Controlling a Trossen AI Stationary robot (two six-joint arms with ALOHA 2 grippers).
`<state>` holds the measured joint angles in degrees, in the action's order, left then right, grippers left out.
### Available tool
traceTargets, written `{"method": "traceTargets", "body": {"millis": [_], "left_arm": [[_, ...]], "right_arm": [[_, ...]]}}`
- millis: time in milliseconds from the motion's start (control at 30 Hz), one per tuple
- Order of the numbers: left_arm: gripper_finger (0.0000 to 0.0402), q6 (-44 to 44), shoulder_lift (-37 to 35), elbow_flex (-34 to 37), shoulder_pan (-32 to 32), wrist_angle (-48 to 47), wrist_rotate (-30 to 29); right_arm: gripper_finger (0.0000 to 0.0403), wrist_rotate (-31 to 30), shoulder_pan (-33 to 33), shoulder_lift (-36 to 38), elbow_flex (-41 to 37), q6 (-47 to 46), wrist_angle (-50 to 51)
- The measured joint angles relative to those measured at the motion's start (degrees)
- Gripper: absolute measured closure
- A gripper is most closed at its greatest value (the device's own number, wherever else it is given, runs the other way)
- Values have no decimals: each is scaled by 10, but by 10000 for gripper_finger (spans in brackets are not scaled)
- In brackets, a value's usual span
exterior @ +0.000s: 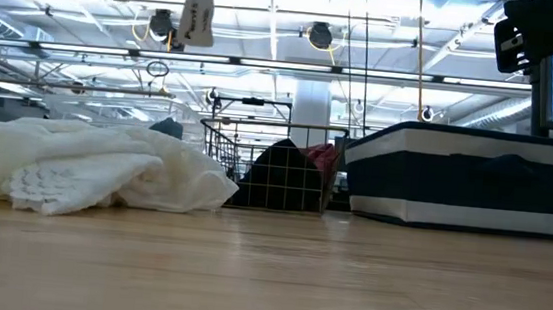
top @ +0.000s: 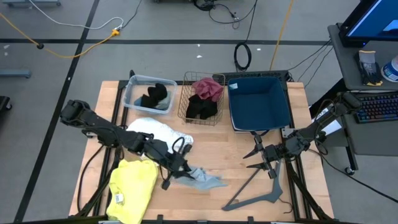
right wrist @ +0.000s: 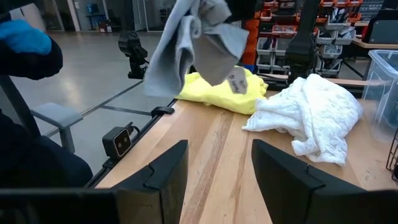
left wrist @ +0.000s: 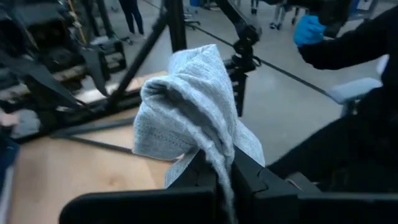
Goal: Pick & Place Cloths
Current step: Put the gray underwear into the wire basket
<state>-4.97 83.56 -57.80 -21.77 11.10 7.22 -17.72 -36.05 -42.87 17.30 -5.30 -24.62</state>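
- Left gripper [top: 176,163] pinched tight on grey cloth [top: 202,178], table's 6 o'clock zone just left of centre; cloth hangs lifted off the wood in right wrist view [right wrist: 196,40], bunched above the clamped fingers [left wrist: 249,171] in left wrist view, tag dangling.
- Right gripper [top: 260,160] at about 4 o'clock on the table, fingers [right wrist: 165,171] apart, holding nothing, pointing toward 9 o'clock.
- Yellow cloth [top: 132,186] flat at 7 o'clock, front left corner, just beside the left arm.
- White cloth [top: 155,134] crumpled at 9 o'clock, touching the yellow one's far edge; left arm passes over it.
- Clear plastic bin [top: 132,99] at 11 o'clock, black cloth [top: 154,96] inside.
- Wire basket [top: 185,109] at 12 o'clock, maroon cloth [top: 208,89] on top of a second black cloth [top: 202,109].
- Blue bin [top: 261,102] at 1 o'clock, just beside the basket; empty.
- Grey hanger [top: 258,196] on the wood at 5 o'clock, near the right gripper, apart from the grey cloth.
- Person off the table edge: dark sleeve, blue glove [left wrist: 309,29].
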Motion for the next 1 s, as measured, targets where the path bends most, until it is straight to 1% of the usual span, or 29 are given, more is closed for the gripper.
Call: {"method": "traceTargets", "body": {"millis": [167,233,500,567,833,1000], "left_arm": [[395,-15,-2,0,15,29,-5],[398,-29,-1,0,21,41,-15],[398,-75,-1,0,55,91,-104],[396,-83,-1,0,63,108,-137],[395,-162,-1,0,97,119,-314],[398,-196,-1,0,127,132,-379]], "right_arm": [[234,0,0,0,0,0,0],[234,0,0,0,0,0,0],[234,0,0,0,0,0,0],[234,0,0,0,0,0,0],[234,0,0,0,0,0,0],[234,0,0,0,0,0,0]]}}
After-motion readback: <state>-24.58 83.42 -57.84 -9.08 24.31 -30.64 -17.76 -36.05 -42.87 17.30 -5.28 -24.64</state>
